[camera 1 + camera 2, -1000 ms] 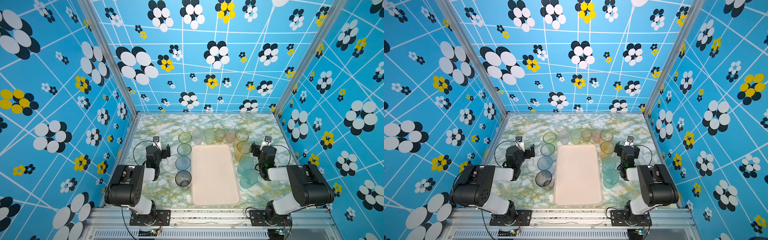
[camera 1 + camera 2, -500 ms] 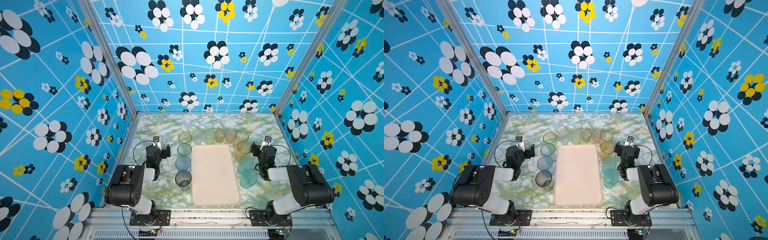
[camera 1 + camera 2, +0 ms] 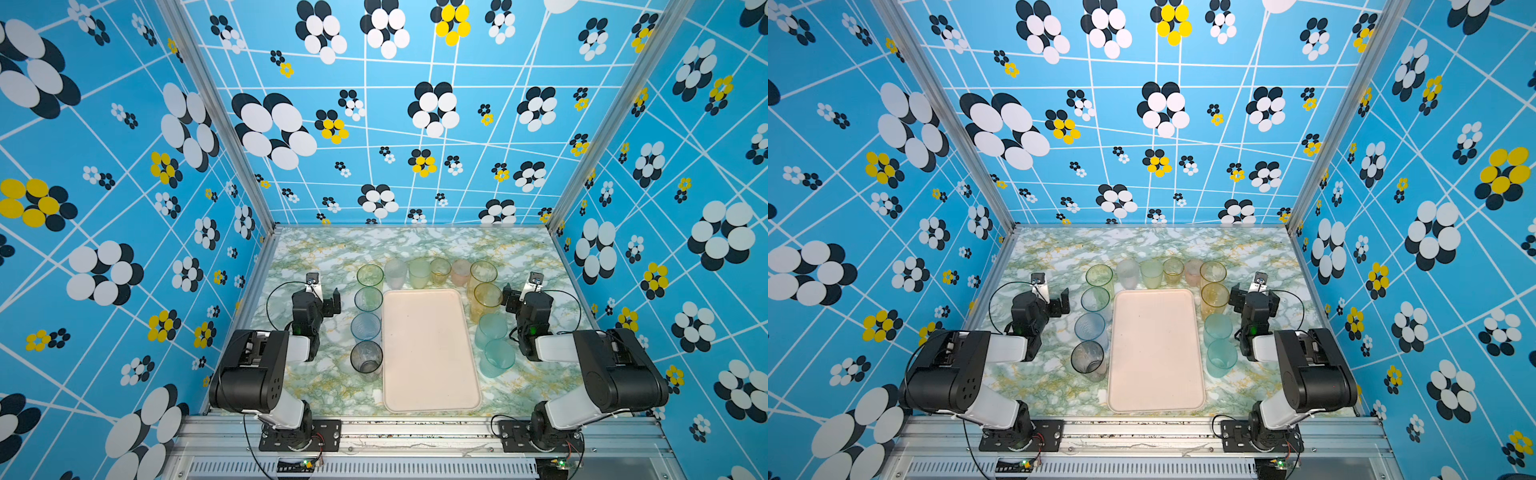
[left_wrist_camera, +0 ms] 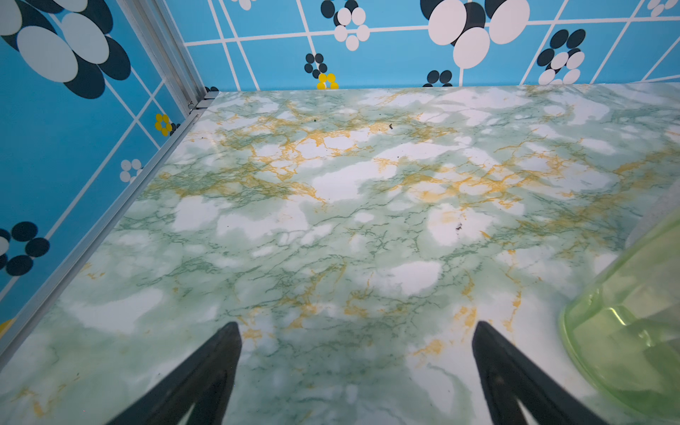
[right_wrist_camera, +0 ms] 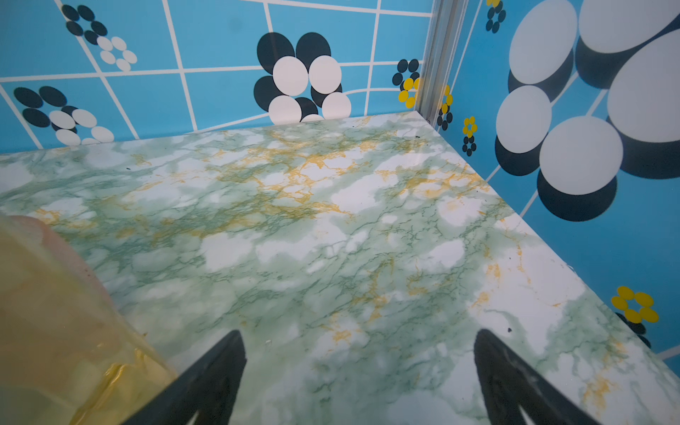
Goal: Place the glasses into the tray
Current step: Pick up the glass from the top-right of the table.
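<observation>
The cream tray (image 3: 428, 353) (image 3: 1154, 353) lies empty at the table's middle. The glasses stand upright around it on three sides: a left column from green (image 3: 370, 275) down to grey (image 3: 366, 357), a back row with a pink one (image 3: 460, 272), and a right column from yellow (image 3: 483, 272) down to teal (image 3: 498, 355). My left gripper (image 3: 318, 294) (image 4: 357, 331) rests open and empty left of the column, the green glass (image 4: 625, 331) beside it. Over on the right, my other gripper (image 3: 528, 295) (image 5: 357, 335) is open too, beside the amber glass (image 5: 55, 323).
Blue flowered walls close the marbled table (image 3: 415, 245) on the left, back and right. Both arm bases sit on the metal rail (image 3: 415, 432) at the front edge. Bare tabletop lies behind the back row of glasses.
</observation>
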